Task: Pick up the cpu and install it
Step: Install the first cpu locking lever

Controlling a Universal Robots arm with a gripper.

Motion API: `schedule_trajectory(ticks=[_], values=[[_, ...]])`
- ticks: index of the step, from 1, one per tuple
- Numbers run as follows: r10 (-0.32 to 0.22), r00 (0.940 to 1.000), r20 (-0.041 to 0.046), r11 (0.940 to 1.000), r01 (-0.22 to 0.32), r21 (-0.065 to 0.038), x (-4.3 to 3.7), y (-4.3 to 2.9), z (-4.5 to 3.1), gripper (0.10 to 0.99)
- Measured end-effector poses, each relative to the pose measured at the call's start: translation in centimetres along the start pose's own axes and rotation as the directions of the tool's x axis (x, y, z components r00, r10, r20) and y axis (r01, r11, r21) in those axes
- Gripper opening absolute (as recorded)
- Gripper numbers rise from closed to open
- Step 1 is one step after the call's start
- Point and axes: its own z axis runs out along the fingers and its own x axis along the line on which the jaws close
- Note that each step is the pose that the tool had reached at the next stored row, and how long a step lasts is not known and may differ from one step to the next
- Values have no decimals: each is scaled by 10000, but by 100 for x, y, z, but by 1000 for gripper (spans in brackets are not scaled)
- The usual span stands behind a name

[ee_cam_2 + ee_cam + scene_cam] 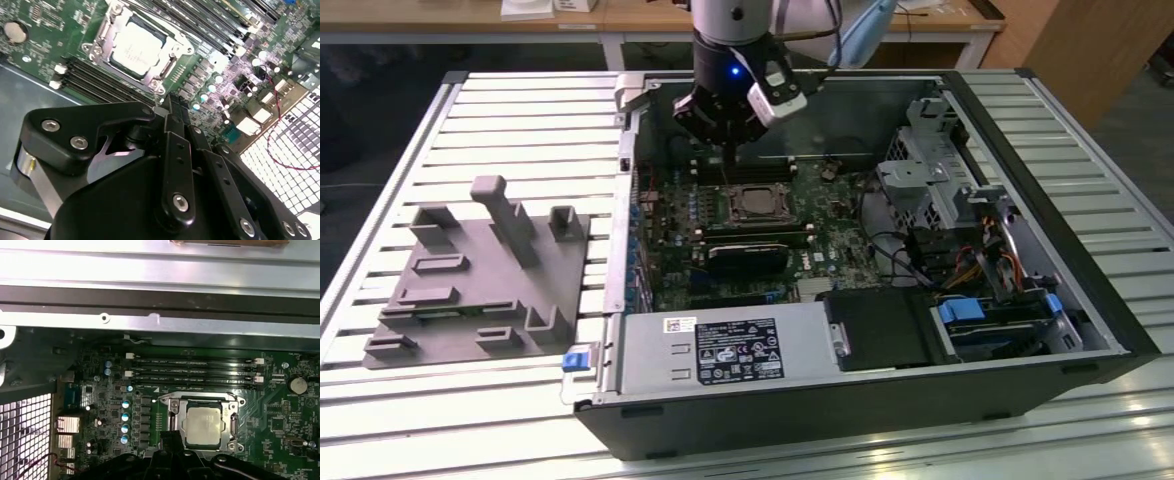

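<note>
Open computer case (881, 400) lies on a slatted metal surface (520, 110), motherboard (670, 262) facing up. Grey fixture plate (480, 280) with upright blocks sits on the slats beside the case, toward the exterior view's left.

Arm hangs over the far part of the case interior. Tool (720, 135) is above the board, just beyond the socket as the exterior view shows it, apart from the board. In the second wrist view the black finger links of the tool (172, 107) run in close together toward the tips; nothing seen between them. The tips are pressed together.

The cpu (754, 203) sits in the socket frame (750, 188) on the motherboard, silvery top plate up, flat and square to the frame. In both wrist views the cpu (136, 47) (203, 426) lies inside the metal frame, memory slots (195, 371) running alongside. Tool tips are near the socket's edge, not touching the chip.
</note>
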Motion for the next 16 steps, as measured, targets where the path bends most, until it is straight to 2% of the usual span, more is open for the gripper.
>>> schedule_trajectory(ticks=[8,16], values=[[-1,10000,1,10000,1,-2,94,10,33,106],[-2,10000,0,10000,2,0,153,42,52,106]])
